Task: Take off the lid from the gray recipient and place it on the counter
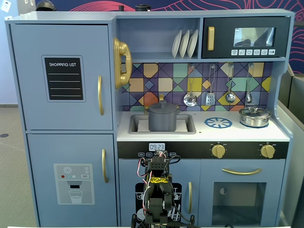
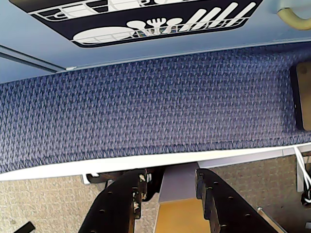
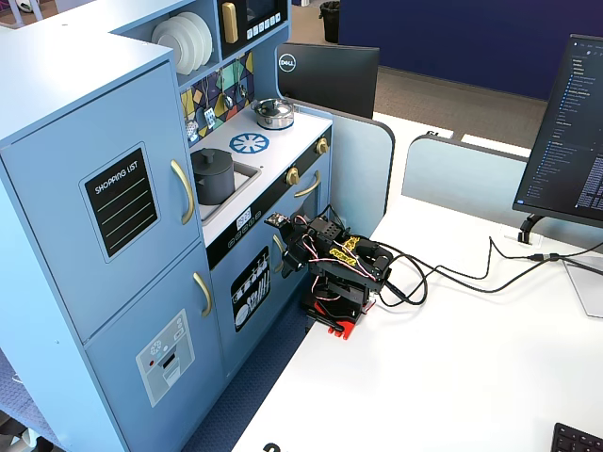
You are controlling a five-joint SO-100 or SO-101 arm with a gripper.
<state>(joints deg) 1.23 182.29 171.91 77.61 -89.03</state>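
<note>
The gray recipient point(image 1: 163, 121) stands in the inset sink point(image 1: 188, 126) of the white counter point(image 1: 199, 133), with the dark-gray lid point(image 1: 162, 107) on top of it. Both fixed views show them, the pot point(image 3: 214, 182) and its lid point(image 3: 211, 156) at the counter's point(image 3: 283, 133) left end. My gripper point(image 3: 283, 262) hangs folded low in front of the dishwasher door, just below the counter. In the wrist view my gripper point(image 2: 170, 177) is open and empty, its jaws apart over the table edge. Pot and lid are out of the wrist view.
A shiny silver pot point(image 1: 254, 117) sits at the counter's right end, next to the burner print point(image 1: 218, 123). Utensils point(image 1: 210, 97) hang above the counter. The wrist view shows blue carpet point(image 2: 146, 111) and the dishwasher door print point(image 2: 146, 22). A monitor point(image 3: 570, 141) and cables point(image 3: 452, 273) are on the white table.
</note>
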